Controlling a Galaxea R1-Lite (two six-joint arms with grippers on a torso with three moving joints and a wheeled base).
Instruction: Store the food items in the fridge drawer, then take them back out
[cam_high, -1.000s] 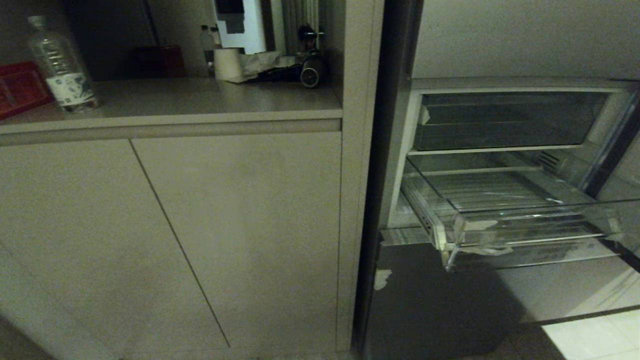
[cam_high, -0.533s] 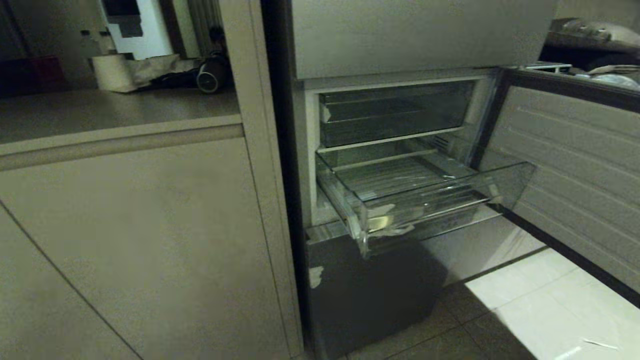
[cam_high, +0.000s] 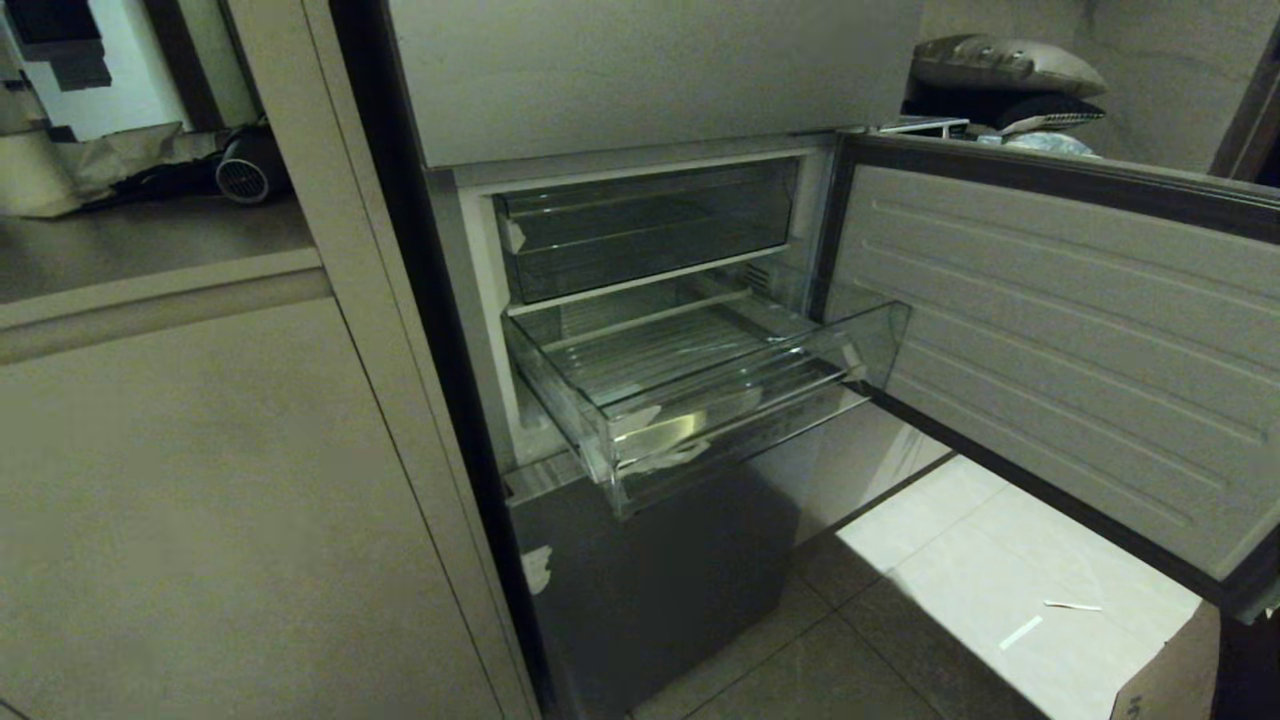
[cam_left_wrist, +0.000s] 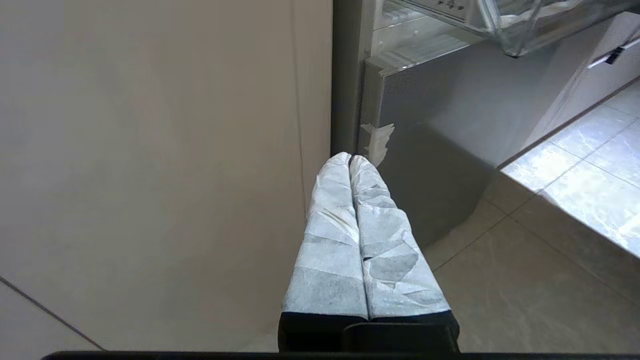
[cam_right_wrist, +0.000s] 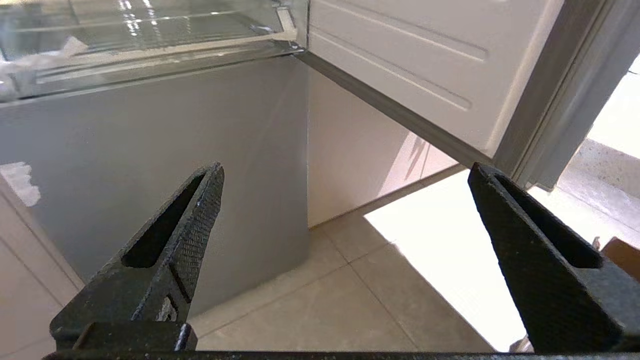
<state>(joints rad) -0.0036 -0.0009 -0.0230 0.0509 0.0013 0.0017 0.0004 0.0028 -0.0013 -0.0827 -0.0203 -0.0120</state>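
Pale floor tiles (cam_high: 960, 590) and a beige cabinet front (cam_high: 200, 520) frame a grey fridge (cam_high: 640, 580) whose middle door (cam_high: 1060, 350) stands swung open to the right. Fridge drawer (cam_high: 690, 400): clear plastic, ribbed floor, pulled partly out, whitish tape scraps on its front, nothing visible inside; no food items appear in any view. Above it sits a smaller clear bin (cam_high: 650, 225). No legible writing or brand is visible. Open floor lies between the drawer front and the door. Worktop (cam_high: 150, 235) at upper left carries dark clutter. Left gripper (cam_left_wrist: 350, 160): wrapped fingers (cam_left_wrist: 330, 240) pressed together, empty, low beside the cabinet. Right gripper (cam_right_wrist: 345, 175): fingers (cam_right_wrist: 190, 225) spread wide, empty, below the drawer.
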